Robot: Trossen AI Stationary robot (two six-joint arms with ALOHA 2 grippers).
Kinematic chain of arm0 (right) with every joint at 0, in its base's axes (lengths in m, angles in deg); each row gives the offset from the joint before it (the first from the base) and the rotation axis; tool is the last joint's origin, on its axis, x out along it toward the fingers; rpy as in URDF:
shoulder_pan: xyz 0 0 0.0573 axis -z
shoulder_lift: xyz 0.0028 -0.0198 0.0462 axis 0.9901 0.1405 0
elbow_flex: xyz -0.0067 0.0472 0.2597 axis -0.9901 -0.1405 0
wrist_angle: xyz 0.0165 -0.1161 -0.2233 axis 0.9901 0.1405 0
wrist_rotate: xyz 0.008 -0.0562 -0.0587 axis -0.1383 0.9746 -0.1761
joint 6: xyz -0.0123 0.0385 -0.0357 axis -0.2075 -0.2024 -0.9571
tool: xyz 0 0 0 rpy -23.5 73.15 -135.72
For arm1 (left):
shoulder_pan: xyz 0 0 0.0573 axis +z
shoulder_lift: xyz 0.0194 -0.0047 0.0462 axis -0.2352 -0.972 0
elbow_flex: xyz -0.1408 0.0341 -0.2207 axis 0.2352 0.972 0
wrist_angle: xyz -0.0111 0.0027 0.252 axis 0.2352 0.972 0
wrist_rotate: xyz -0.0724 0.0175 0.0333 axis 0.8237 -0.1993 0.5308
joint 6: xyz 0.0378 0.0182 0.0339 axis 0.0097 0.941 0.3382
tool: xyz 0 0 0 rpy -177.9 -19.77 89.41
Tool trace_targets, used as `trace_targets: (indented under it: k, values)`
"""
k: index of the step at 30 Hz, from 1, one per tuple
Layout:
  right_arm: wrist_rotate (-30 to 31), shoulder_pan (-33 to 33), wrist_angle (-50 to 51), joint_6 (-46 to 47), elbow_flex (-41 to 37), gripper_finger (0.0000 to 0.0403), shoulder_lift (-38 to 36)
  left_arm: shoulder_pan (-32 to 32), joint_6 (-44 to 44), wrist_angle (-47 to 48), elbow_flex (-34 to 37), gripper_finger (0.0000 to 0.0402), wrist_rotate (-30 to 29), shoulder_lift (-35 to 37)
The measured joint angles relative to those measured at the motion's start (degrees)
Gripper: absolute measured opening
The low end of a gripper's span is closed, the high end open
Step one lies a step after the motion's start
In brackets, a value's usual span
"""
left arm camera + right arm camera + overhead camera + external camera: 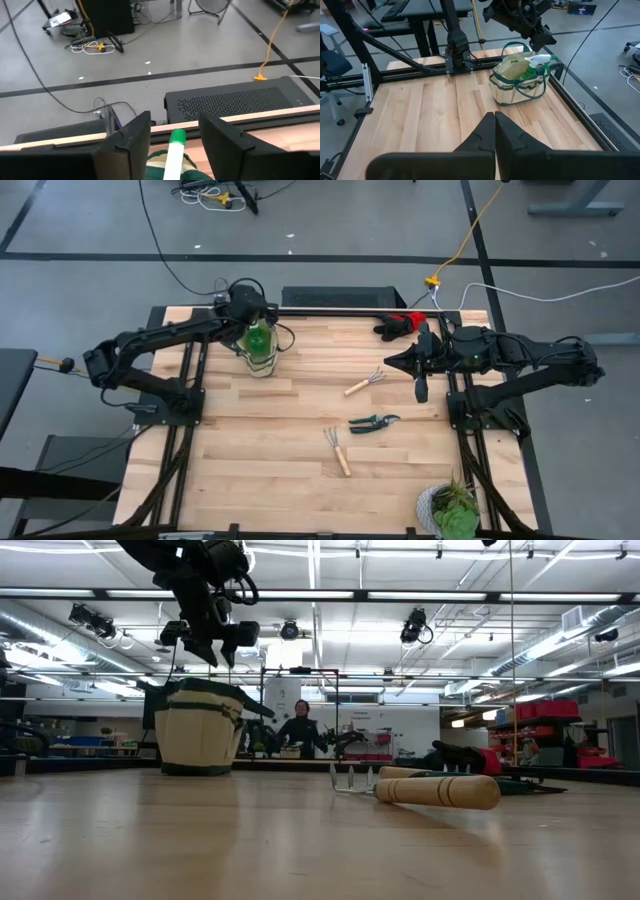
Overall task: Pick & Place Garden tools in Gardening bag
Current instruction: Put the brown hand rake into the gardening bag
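The beige gardening bag (262, 362) (198, 730) (515, 82) stands at the table's far left. A bright green bottle with a white top (175, 150) (535, 65) stands in it, its top sticking out above the rim. My left gripper (175, 122) (255, 315) hovers open over the bag, one finger on either side of the bottle's top with a gap on both sides. My right gripper (494, 117) (392, 361) hangs shut above the table's far right, holding nothing. On the table lie two wooden-handled rakes (365, 383) (337, 450), the shears (375, 422) and red-and-black gloves (400, 325).
A potted plant (450, 510) stands at the near right corner. A dark rail (330, 310) runs along the table's far edge behind the bag. Bare wood (260, 440) spreads over the table's near left. In the low view a person shows in the room beyond.
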Motion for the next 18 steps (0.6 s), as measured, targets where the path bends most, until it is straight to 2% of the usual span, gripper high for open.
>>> trace_targets:
  k: [6, 12, 18]
  values:
    - [0.0, 0.0, -0.1, 0.0, 0.0, 0.0, 0.0, -0.4, 6.5, 0.0, -3.2, 0.0179, 7.0, 1.2]
    - [0.0, 0.0, -0.3, 0.2, 0.0, 0.0, 0.0, -3.3, 12.2, -0.2, -7.3, 0.0169, 9.9, 1.9]
    - [0.1, 0.0, -0.3, 0.2, 0.0, 0.0, 0.0, -7.3, 13.8, -0.4, -12.1, 0.0155, 16.3, 2.4]
